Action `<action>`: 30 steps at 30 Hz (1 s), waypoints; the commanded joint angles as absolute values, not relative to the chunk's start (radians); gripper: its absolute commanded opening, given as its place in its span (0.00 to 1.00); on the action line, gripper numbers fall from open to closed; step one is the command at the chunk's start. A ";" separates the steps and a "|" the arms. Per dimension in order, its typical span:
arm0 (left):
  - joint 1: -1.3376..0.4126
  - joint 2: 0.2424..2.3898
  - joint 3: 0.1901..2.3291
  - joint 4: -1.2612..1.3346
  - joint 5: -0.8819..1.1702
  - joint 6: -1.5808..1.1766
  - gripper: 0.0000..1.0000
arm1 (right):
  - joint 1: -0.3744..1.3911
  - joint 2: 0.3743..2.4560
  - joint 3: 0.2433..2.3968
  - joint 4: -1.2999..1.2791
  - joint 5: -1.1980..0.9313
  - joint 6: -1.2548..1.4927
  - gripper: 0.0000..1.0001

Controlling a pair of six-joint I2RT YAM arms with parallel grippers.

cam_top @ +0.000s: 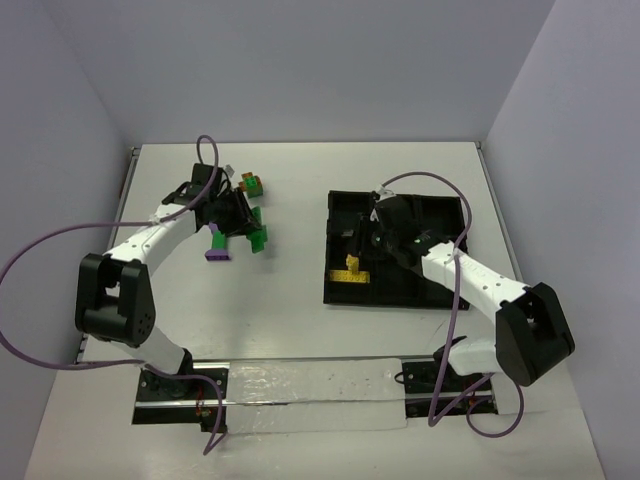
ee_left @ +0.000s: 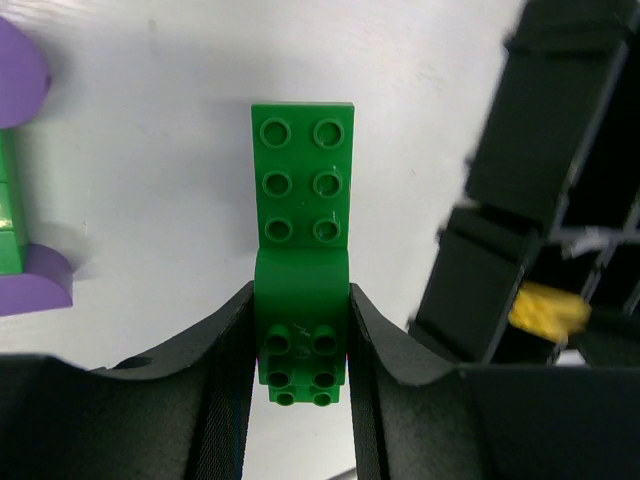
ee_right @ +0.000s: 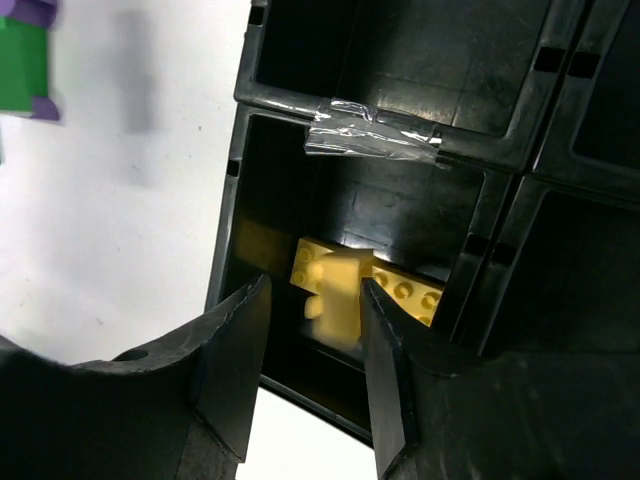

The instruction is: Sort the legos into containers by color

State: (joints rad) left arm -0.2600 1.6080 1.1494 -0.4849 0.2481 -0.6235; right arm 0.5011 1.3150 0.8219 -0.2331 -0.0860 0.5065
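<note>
My left gripper (ee_left: 300, 350) is shut on a green lego (ee_left: 303, 190), a long studded brick held by its near end well above the white table. In the top view this gripper (cam_top: 243, 218) and the green lego (cam_top: 259, 238) are left of the black tray. My right gripper (ee_right: 315, 330) stands open over the tray's near left container (ee_right: 228, 230). A blurred yellow lego (ee_right: 340, 295) sits between its fingers, close to the right one and apart from the left one. Below it a flat yellow lego (ee_right: 405, 290) lies in that container. The top view shows the yellow legos (cam_top: 352, 268) in the tray (cam_top: 400, 292).
A purple and green cluster (cam_top: 218, 250) lies on the table near the left gripper, and an orange and green cluster (cam_top: 251, 185) lies farther back. Clear tape (ee_right: 370, 135) sticks on a tray divider. The other containers look dark and bare.
</note>
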 commanded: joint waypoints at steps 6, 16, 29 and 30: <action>-0.259 1.501 1.156 -0.439 0.595 -0.445 0.00 | 0.498 1.279 0.910 -0.256 -0.102 0.455 0.51; -0.258 1.520 1.141 -0.319 0.774 -0.467 0.00 | 0.497 1.321 1.094 -0.122 -0.435 0.478 0.67; -0.202 1.518 0.994 0.137 1.036 -0.747 0.00 | 0.497 1.529 1.088 0.219 -0.841 0.667 0.75; -0.201 1.517 0.993 0.141 1.040 -0.754 0.00 | 0.498 1.529 1.084 0.235 -0.842 0.667 0.77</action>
